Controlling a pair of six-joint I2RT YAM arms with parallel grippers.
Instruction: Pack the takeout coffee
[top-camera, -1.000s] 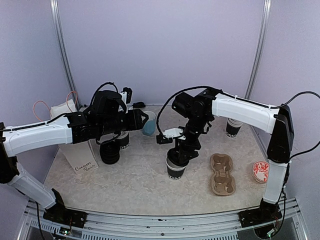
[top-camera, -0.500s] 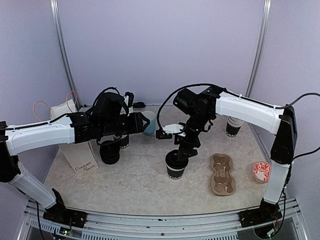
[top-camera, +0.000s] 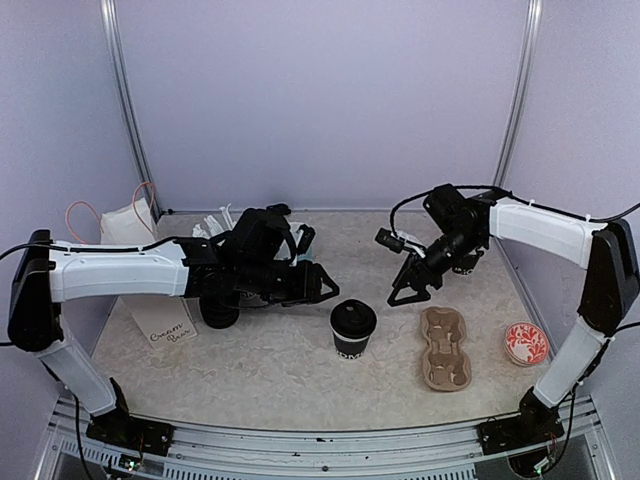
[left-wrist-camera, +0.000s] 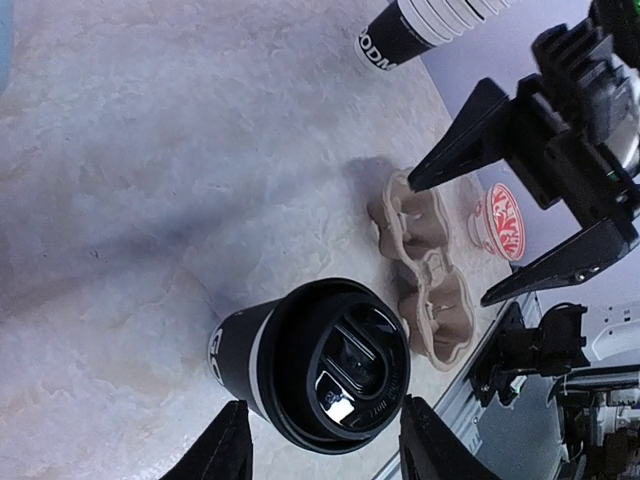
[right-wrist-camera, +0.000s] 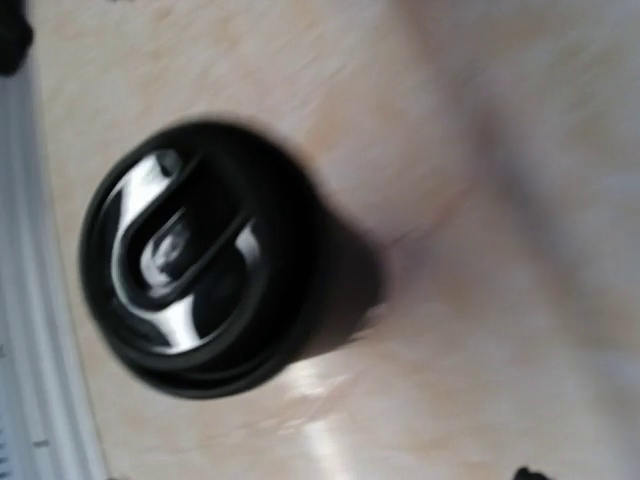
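- Lilac walls closed in a pale, marbled table (top-camera: 270, 375), with both arms reaching in from its near edge.
- The left pincer (left-wrist-camera: 322, 410) stood half open and held nothing. In its wrist view the two black fingers (left-wrist-camera: 228, 445) framed the cup from either side without touching it.
- Just ahead of it stood the small black paper cup (top-camera: 351, 335), upright near the middle of the table. It had white lettering low on its side, and its round black plastic lid (left-wrist-camera: 345, 365) was seated on top.
- The right pincer (left-wrist-camera: 448, 243) hung beyond the cup, spread wide and empty.
- Further right lay the brown moulded-pulp cup carrier (top-camera: 445, 348), its wells empty, with a red-and-white round tub (top-camera: 525, 343) beside it.
- A second dark cup (top-camera: 219, 308) sat under the left forearm, too covered to tell whether it was lidded.
- What could go wrong, as a judgement:
  - Closing on the lid rim instead of the paper wall could pop the lid off or let the cup slip.
  - Too hard a squeeze could crush the wall.
  - One finger arriving first could shove the cup over.
  - The two arms were near each other and could clash if both went for the cup.
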